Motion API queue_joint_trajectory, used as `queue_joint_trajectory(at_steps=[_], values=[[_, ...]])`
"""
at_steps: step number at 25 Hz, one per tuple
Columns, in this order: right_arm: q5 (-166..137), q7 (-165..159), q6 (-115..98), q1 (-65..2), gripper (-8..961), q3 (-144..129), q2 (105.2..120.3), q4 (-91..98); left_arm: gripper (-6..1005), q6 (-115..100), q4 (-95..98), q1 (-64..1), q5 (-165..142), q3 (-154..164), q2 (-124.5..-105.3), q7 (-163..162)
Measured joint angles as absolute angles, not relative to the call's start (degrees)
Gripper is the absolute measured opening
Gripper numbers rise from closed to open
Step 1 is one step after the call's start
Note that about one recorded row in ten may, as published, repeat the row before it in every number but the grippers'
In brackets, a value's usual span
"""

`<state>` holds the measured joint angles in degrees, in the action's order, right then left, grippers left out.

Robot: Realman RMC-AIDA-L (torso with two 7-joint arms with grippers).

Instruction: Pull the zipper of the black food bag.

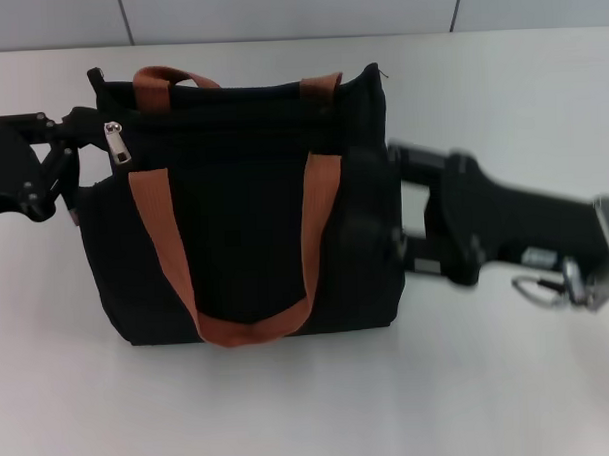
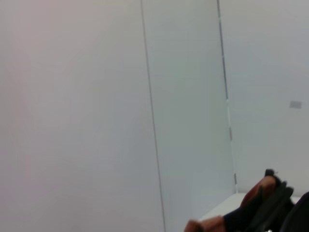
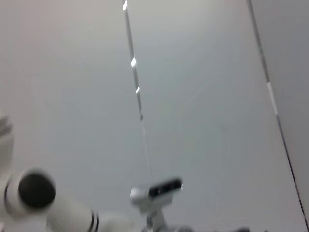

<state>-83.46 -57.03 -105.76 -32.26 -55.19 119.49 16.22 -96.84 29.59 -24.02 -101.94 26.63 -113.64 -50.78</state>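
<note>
The black food bag stands upright in the middle of the white table, its rust-orange handles hanging down its front. The silver zipper pull hangs at the bag's upper left corner, at the left end of the zipper line. My left gripper is nearly closed against the bag's left end, just left of the pull. My right gripper is open, its fingers moving through the air by the bag's right side. A corner of the bag shows in the left wrist view.
The white table runs to a pale panelled wall behind the bag. My right arm lies across the table to the right. The right wrist view shows the wall and my left arm with its wrist camera.
</note>
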Motion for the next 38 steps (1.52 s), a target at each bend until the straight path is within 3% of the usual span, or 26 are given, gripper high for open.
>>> queue_joint_trajectory(at_steps=[8,17,22,31,34,38], values=[[-82.07,-81.37,-98.92,-39.91,589,-56.02,119.30,23.45,21,-97.73,29.76,-24.85,-101.35,26.47,-113.65,-50.71],[-85.86,-102.52,-93.34,-47.34,580,-58.91,119.01,32.25,22,-97.23,30.34,-24.74,-100.43,26.37,-113.59,-50.72],[-96.59,-120.28,-89.08,-55.18,575,-58.89,118.19,34.09,21,-97.20,30.33,-24.54,-99.90,26.36,-113.66,-50.96],[-98.56,-124.38,-82.84,-58.08,566,-59.14,118.87,33.16,22,-97.10,30.32,-24.44,-99.84,26.36,-114.12,-50.81],[-98.61,-124.98,-82.15,-59.10,329,-60.35,118.97,32.19,22,-97.10,30.32,-24.42,-99.84,26.36,-114.13,-50.75],[-98.62,-126.45,-81.65,-59.87,296,-61.85,119.09,31.74,21,-97.24,30.32,-24.63,-99.84,26.36,-114.16,-50.69]])
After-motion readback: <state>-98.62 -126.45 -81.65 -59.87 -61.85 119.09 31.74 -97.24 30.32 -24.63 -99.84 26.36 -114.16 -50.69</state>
